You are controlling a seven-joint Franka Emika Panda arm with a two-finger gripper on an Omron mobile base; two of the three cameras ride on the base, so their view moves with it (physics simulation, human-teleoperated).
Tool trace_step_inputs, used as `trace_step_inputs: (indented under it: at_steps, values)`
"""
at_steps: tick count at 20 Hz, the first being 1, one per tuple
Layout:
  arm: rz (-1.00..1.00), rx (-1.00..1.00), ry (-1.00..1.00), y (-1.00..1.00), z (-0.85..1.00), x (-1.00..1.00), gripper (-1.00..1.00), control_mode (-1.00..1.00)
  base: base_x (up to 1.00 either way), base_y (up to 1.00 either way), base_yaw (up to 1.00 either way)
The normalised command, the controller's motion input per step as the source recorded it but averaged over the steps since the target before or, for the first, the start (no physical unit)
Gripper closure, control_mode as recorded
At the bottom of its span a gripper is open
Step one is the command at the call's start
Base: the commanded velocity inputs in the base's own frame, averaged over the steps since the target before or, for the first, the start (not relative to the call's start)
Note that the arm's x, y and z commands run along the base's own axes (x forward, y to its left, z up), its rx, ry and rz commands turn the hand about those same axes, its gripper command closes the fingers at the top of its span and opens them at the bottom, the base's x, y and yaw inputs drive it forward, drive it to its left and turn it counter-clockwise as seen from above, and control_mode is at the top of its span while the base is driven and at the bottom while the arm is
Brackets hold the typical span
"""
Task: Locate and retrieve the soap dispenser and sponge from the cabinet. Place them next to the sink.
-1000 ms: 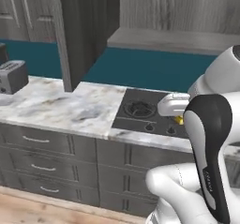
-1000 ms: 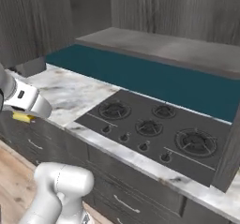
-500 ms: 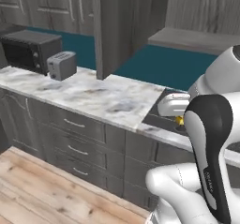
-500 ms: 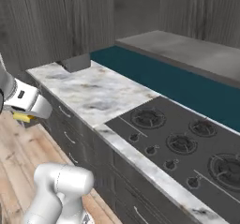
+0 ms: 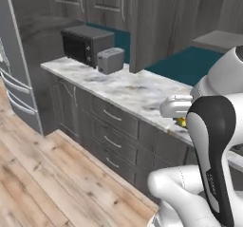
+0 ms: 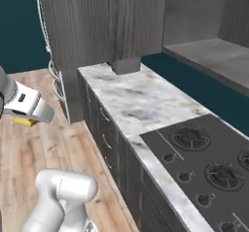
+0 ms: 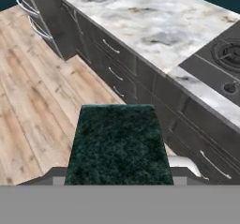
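The sponge (image 7: pixel 118 143) sits in my gripper (image 7: pixel 119 174), its dark green top layer turned toward the hand camera and spreading wide across the lower middle of that view. My jaws stand roughly half parted and are closed against its two sides, so I have hold of it. From the left base view, a small yellow sliver of the sponge (image 5: pixel 181 122) peeks out just under my gripper (image 5: pixel 176 108), and from the right base view the yellow edge (image 6: pixel 25 122) hangs below the white hand (image 6: pixel 30 107).

I take the marble counter (image 5: pixel 123 86) as my landmark. The sponge hangs off its front edge, out over the wooden floor (image 7: pixel 33 106), level with or a little above the countertop, and touches nothing but my fingers. Beneath the counter run grey drawer fronts (image 5: pixel 114 121) with pale handles. On the counter, toward its far left end in the left base view, a toaster (image 5: pixel 110 60) stands just beside a dark microwave (image 5: pixel 87 44), both well apart from the sponge. At the counter's other end a black stovetop (image 6: pixel 206 163) is set into the surface, its burners and knobs showing. Above the counter hang dark wood-grain wall cabinets (image 6: pixel 104 24). Past the counter's left end stands a tall grey unit with curved handles (image 5: pixel 14 86).
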Motion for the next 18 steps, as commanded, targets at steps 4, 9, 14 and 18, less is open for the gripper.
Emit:
trace_step_inputs:
  at_steps: [4,9,14,18]
  values:
    - [0.0,0.0,0.0,0.0,0.0,0.0,1.0,1.0,0.0,0.28,0.47]
    - [0.0,0.0,0.0,0.0,0.0,0.0,1.0,1.0,0.0,0.21,0.5]
    - [0.0,0.0,0.0,0.0,0.0,0.0,1.0,1.0,0.0,0.21,0.5]
    - [0.0,0.0,0.0,0.0,0.0,0.0,1.0,1.0,0.0,0.24,0.49]
